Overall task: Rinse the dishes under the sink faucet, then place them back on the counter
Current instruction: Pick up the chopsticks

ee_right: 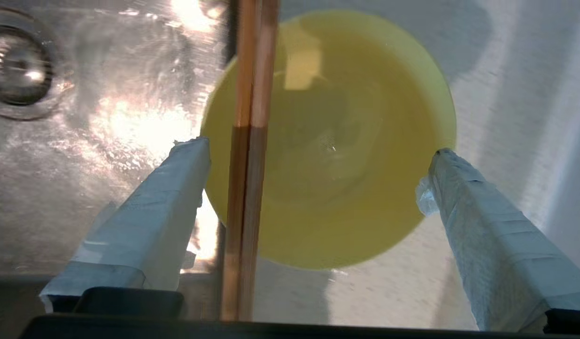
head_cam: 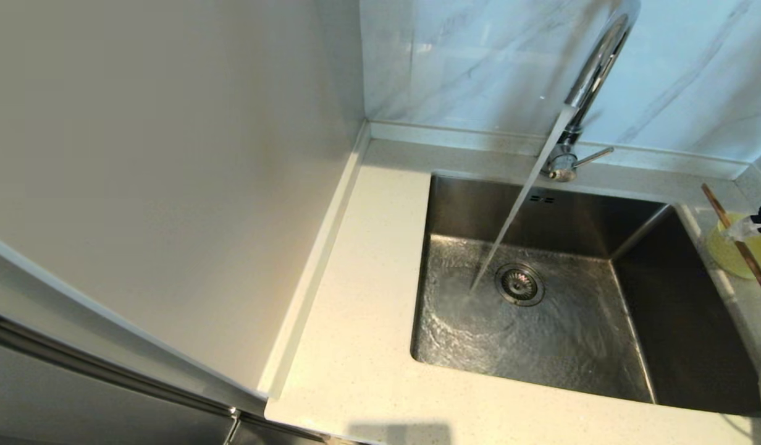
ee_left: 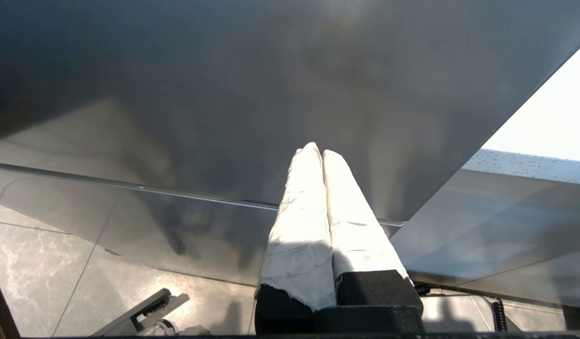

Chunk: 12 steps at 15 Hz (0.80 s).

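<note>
No readable brand, label or writing is showing anywhere. The sink faucet [head_cam: 593, 74] is running: a stream is falling at a slant into the sink [head_cam: 454, 204] and landing just beside the drain strainer [head_cam: 520, 284], with water rippling across the basin floor; the side lever [head_cam: 593, 156] is sticking out from the round base. The right gripper [ee_right: 313, 155] is sitting at the right edge of the head view, over the counter [head_cam: 368, 346] strip to the right of the basin, pointing down at the pale yellow bowl [ee_right: 346, 155]. Its taped fingers [ee_right: 149, 226] are standing wide apart, one on each side of the bowl's rim, and gripping nothing; whether the tips are touching the rim I cannot tell. The bowl is sitting upright on the counter just beside the sink's right edge. The chopsticks [ee_right: 250, 141] are lying together across the bowl's rim near the sink side, extending past it at both ends; in the head view they are showing as a brown diagonal line over the bowl. A white rounded shape at the lower right edge of the head view may be the dish, too cropped to confirm. The left gripper [ee_left: 318, 153] is parked beside the grey cabinet front [ee_left: 271, 94], above the tiled floor [ee_left: 36, 273], its white-wrapped fingers [ee_left: 299, 216] pressed together with nothing between them.
</note>
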Motion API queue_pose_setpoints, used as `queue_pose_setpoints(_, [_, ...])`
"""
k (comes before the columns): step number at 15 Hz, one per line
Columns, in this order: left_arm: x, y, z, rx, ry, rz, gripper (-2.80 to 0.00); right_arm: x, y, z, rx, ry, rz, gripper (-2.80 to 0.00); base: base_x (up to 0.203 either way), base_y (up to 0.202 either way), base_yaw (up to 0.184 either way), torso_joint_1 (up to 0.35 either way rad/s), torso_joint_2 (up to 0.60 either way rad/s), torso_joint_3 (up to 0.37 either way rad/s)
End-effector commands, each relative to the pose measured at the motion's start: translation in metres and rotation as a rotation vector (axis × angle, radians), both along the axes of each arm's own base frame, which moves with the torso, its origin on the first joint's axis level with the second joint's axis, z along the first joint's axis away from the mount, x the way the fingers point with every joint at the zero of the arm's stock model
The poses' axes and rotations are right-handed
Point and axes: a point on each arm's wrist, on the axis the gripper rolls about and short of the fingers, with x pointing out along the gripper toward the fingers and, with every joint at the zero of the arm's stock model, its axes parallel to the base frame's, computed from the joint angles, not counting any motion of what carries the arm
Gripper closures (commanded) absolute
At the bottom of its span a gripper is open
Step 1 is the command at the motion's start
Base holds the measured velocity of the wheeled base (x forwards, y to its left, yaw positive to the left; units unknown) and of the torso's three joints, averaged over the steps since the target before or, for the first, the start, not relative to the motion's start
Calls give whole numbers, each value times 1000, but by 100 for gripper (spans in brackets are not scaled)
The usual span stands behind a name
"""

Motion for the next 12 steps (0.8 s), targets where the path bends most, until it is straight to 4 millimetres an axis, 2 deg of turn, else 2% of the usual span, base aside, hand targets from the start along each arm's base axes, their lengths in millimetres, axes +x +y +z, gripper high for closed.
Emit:
queue_pose_setpoints(1, [0,0,0,0,0,0,0,2,9,4,20,-17,22,-280,0,0,0,0,0,0])
queue_pose_setpoints(7, [0,0,0,0,0,0,0,5,14,9,23,-40,24,-280,0,0,0,0,0,0])
queue_pose_setpoints(10, [0,0,0,0,0,0,0,4,17,18,54,-91,42,-280,0,0,0,0,0,0])
queue_pose_setpoints(12, [0,0,0,0,0,0,0,10,28,23,52,-124,72,-280,0,0,0,0,0,0])
